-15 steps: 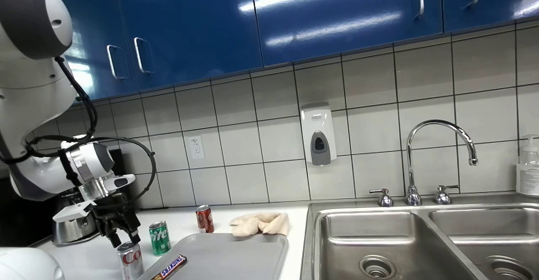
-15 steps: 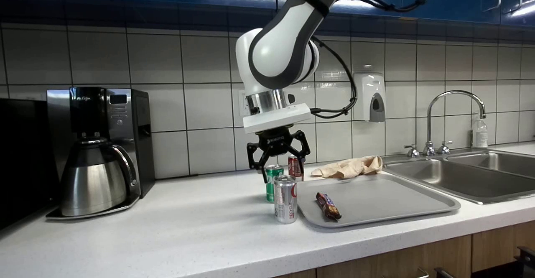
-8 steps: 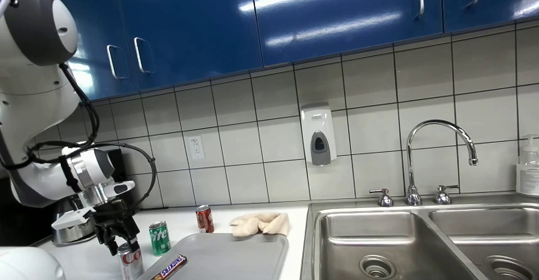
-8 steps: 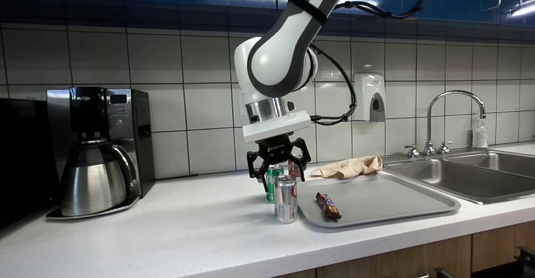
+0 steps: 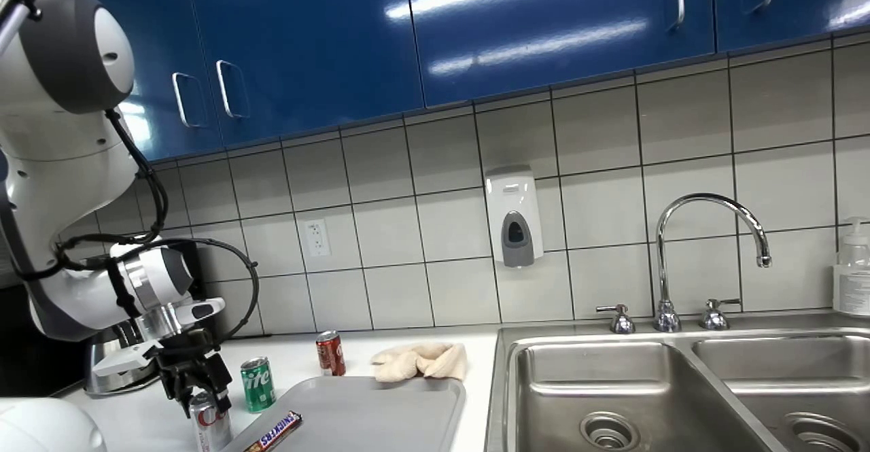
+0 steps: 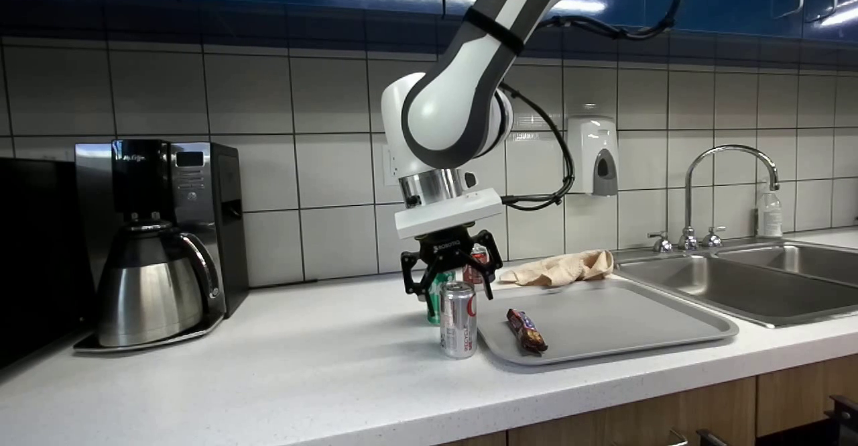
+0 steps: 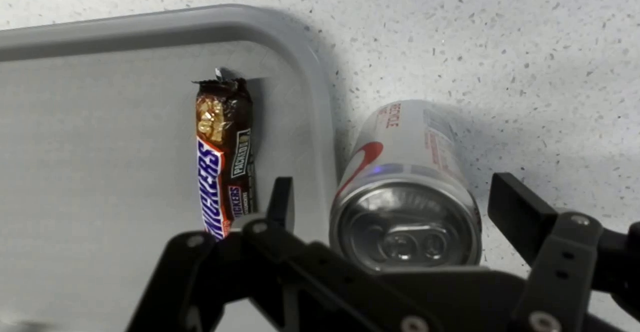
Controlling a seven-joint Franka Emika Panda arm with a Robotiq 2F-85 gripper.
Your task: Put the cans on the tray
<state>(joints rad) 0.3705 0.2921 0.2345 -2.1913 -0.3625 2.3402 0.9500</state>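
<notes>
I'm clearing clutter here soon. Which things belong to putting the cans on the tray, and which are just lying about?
For the job: silver can; green can; red can; grey tray; pincer, open.
Not part of it: Snickers bar, lying on the tray; beige cloth; coffee pot.

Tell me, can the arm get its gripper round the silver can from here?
Likely yes: the gripper is open, its jaws either side of the silver can in the wrist view. The rim of the tray runs close alongside, though, so one jaw might catch it.
</notes>
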